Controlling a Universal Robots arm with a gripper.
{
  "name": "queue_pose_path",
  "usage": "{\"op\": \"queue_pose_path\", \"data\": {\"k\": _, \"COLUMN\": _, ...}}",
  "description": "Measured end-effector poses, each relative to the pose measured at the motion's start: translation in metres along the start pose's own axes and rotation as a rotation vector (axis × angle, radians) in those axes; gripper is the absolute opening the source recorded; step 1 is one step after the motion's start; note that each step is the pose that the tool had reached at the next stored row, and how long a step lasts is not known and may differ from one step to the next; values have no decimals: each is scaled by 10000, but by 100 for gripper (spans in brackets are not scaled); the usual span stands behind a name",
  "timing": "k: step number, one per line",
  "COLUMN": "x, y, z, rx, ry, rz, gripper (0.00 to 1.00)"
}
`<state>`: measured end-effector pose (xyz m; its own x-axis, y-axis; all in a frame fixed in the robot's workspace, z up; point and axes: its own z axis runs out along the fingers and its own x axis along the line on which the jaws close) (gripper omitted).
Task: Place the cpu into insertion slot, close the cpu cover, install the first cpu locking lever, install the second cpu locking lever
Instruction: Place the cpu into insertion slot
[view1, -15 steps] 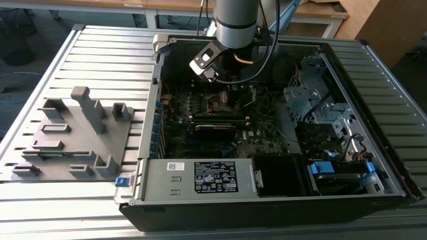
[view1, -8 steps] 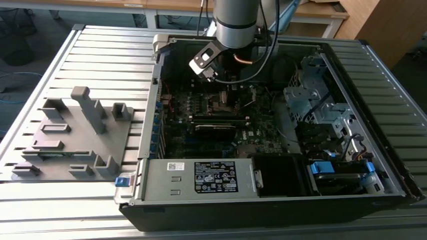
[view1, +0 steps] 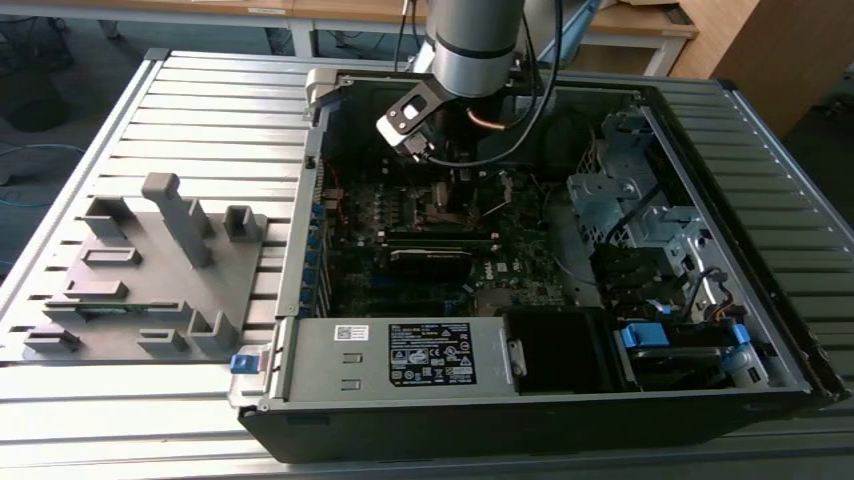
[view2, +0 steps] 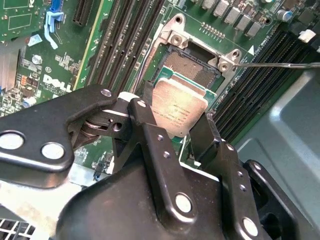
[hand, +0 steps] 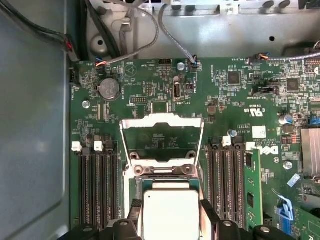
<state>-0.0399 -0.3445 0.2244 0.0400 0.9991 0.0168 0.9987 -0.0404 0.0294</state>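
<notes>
My gripper (view2: 176, 111) is shut on the cpu (view2: 179, 106), a square chip with a silver-grey top, its two black fingers (view2: 146, 122) clamping opposite edges. The cpu (hand: 170, 212) hangs just over the insertion slot (view2: 191, 67), whose dark pin field shows beyond the chip's far edge; whether they touch I cannot tell. The cpu cover (hand: 162, 119), a silver frame with a big window, stands flipped open behind the slot. A thin metal locking lever (view2: 280, 64) sticks out to one side. In the exterior view the gripper (view1: 447, 165) reaches down into the open computer case.
Long black memory slots (hand: 97, 185) flank the socket on both sides (hand: 230, 180). Cables (hand: 125, 45) loop near the case wall. A grey power-supply box (view1: 400, 355) sits at the case's near side, a drive cage (view1: 627, 200) on the exterior view's right, a grey fixture (view1: 147, 270) on its left.
</notes>
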Motion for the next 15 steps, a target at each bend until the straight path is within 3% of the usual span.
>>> {"op": "queue_pose_path", "data": {"k": 4, "x": 0, "y": 0, "z": 4, "rx": 9, "ry": 15, "rz": -506, "gripper": 54}}
{"op": "queue_pose_path", "data": {"k": 15, "x": -2, "y": -9, "z": 48, "rx": 10, "ry": 14, "rz": -526, "gripper": 54}}
